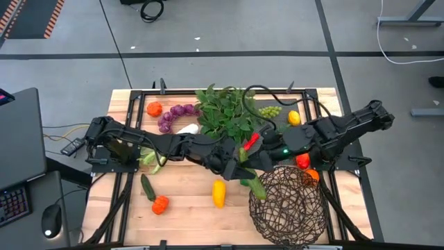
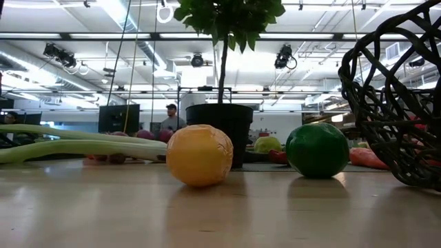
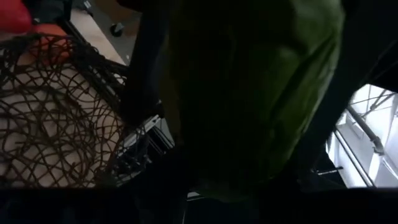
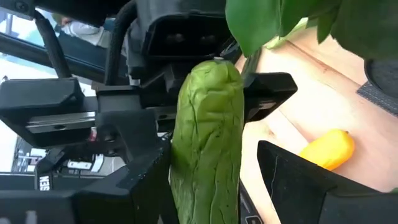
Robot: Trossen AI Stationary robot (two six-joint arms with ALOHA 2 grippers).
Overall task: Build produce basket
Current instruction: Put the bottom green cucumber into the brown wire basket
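From above, the left hand (image 1: 244, 173) and right hand (image 1: 255, 165) meet at a green cucumber (image 1: 254, 185) just beside the wire basket (image 1: 288, 203), which sits at the worktop's (image 1: 187, 208) near right corner. In the left wrist view the cucumber (image 3: 249, 93) fills the gap, fingers pressed against it. The right wrist view shows the cucumber (image 4: 208, 143) between the right hand's fingers (image 4: 298, 180), which are closing on it.

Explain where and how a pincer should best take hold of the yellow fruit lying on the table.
Grip the yellow fruit across its middle, coming straight down. It lies flat on the table, elongated, with bare wood along both long sides, so fingers should fit across its narrower width.
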